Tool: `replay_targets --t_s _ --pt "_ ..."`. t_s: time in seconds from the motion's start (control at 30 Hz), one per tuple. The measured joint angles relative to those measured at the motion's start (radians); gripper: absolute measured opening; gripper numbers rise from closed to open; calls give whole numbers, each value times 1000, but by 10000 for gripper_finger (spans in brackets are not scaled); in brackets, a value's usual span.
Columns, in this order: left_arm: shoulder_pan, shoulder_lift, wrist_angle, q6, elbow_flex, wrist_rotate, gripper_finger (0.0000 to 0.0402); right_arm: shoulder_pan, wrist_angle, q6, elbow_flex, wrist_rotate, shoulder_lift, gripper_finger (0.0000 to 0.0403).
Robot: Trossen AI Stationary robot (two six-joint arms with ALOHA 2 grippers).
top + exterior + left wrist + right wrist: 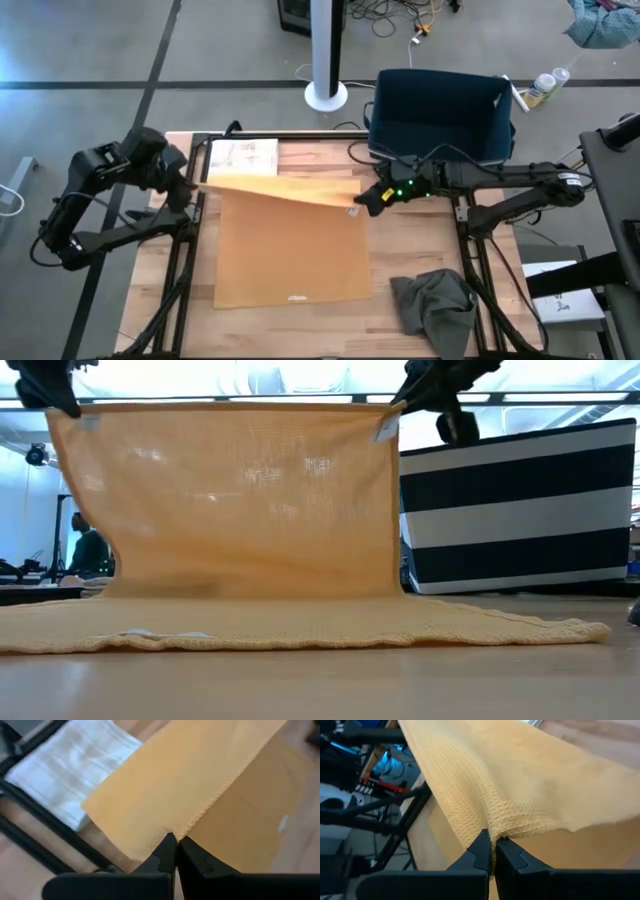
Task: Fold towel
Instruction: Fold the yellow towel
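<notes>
Soft, light towel (290,240), held up by far corners, left gripper (197,186) and right gripper (364,204) both pinching cloth.

The raised towel (235,500) fills the middle of the low view and hides the far table and much of the room behind it. Both grippers are cut off there by the top edge. A person (88,550) at far left is half covered by the towel's edge and blurred. From above, the folded white cloth (240,155) lies partly under the lifted towel edge.
</notes>
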Motion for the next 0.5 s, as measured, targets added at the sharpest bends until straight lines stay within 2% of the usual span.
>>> replay_targets --t_s 0.27,0.5 --pt "-1 -54 1 12 -107 95 0 64 -54 51 -5 0 -2 2" --pt "-3 -64 0 48 -233 241 0 100 -122 92 -29 8 -2 2"
